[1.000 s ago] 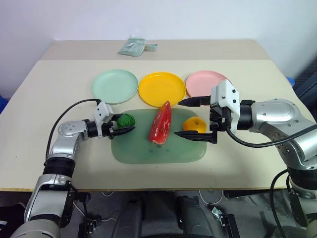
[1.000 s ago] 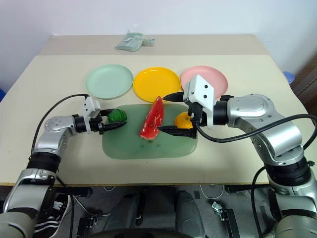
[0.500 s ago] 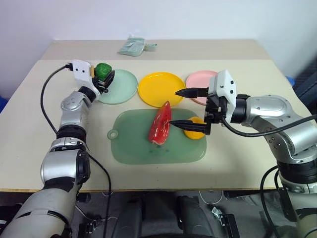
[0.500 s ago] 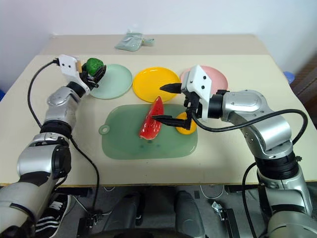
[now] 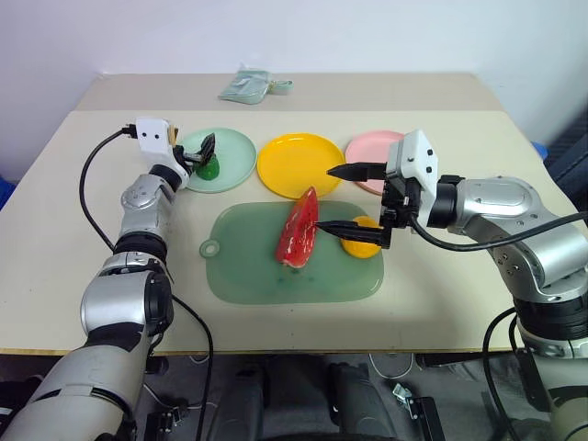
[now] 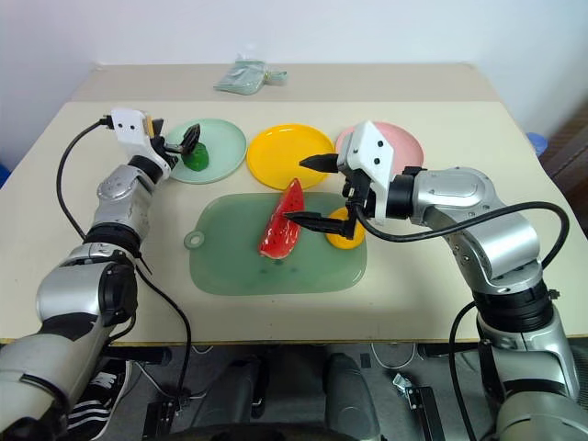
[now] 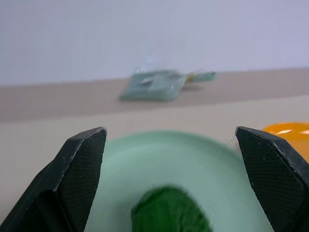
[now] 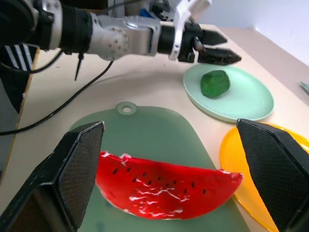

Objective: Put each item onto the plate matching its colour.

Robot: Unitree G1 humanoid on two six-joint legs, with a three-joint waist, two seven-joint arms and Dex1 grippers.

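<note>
Both pincers gape wide: left gripper (image 6: 186, 140) hangs just above the green vegetable (image 6: 194, 157) on the mint plate (image 6: 220, 147); right gripper (image 6: 307, 190) hovers to the right of the red slice (image 6: 281, 231), orange fruit (image 6: 346, 230) beside it.

Beige table (image 5: 83, 239) against plain pale wall (image 5: 367, 37); small packet (image 5: 246, 85) at far edge

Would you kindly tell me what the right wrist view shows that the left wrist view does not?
Right wrist view alone: the red watermelon slice lying on the green cutting board, and the left claw, open, above the plate's edge. Left wrist view alone: the whole pale green packet at the far side of the table. Both share: the dark green vegetable resting on the mint green plate, and part of the yellow plate.
</note>
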